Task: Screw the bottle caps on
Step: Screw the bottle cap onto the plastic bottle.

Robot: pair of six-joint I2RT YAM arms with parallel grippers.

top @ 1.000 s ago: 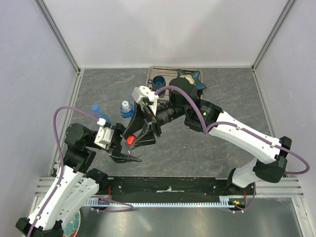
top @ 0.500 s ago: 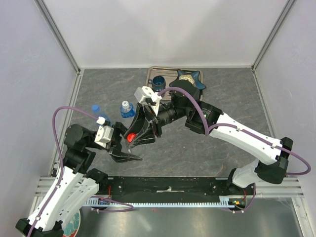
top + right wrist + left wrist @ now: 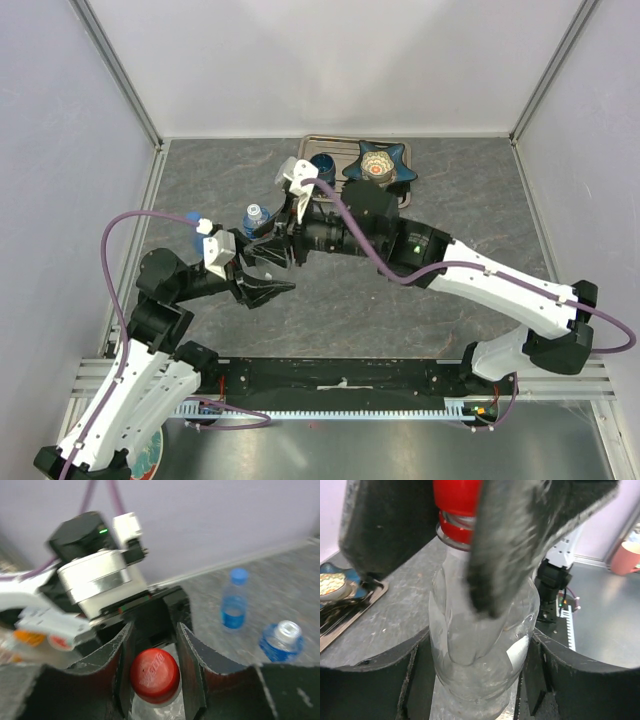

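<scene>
Above the grey counter (image 3: 450,200), left of middle, the clear bottle (image 3: 485,660) was held up between the two arms. Two other bottles (image 3: 234,605) waited just beyond it to the far left, each apparently capped.

The main risk seemed to be cross-threading. If the red cap (image 3: 154,675) sat tilted on the neck, turning would jam it, or the thin bottle might twist and buckle in the grip.

The left tool (image 3: 477,690) was open to the width of the bottle's body, both jaws touching its sides. The right tool (image 3: 155,660) was closed to the width of the red cap, one jaw on each side, with the cap sitting on the neck.
</scene>
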